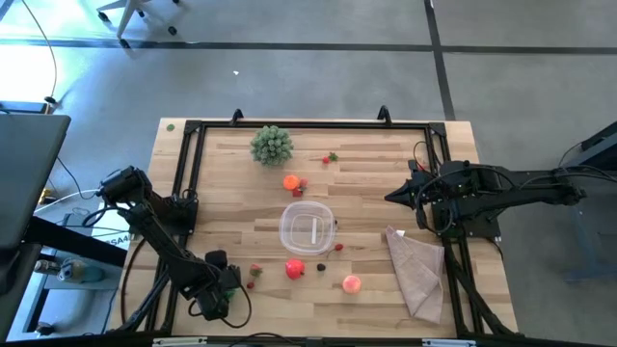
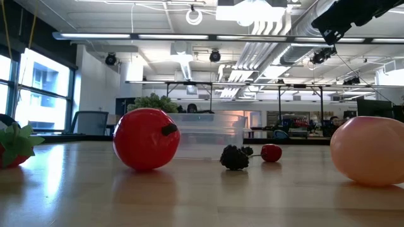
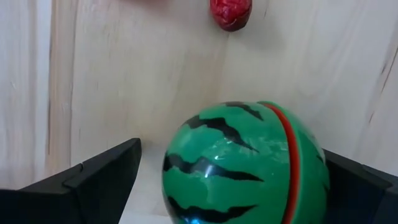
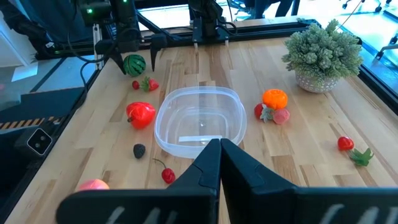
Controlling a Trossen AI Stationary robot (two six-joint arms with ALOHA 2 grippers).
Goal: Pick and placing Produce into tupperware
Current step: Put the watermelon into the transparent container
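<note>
The clear round tupperware (image 1: 307, 228) stands mid-table and holds no produce; it also shows in the right wrist view (image 4: 199, 121). A green striped watermelon ball (image 3: 242, 165) sits on the table near the near-left corner, between the open fingers of my left gripper (image 1: 229, 282); it also shows in the right wrist view (image 4: 134, 64). A red fruit (image 1: 295, 269), a pink peach (image 1: 351, 283), a strawberry (image 1: 255, 270), a blackberry (image 4: 138, 150) and a cherry (image 4: 168, 175) lie near the tupperware's near side. An orange (image 1: 291, 181) lies on its far side. My right gripper (image 1: 390, 197) is shut and empty at the right, raised. My left gripper stands with one finger (image 3: 93, 180) clear of the watermelon ball. The other finger (image 3: 367, 186) is right at the ball's side (image 3: 317, 168); whether it touches, I cannot tell. The ball rests on the table.
A bushy plant clump (image 1: 272, 145) stands at the far side. A tan cloth (image 1: 416, 270) lies at the near right. A small red tomato with green leaves (image 1: 331, 157) lies far of the orange. A black frame rail (image 1: 183, 173) runs along the table's edges.
</note>
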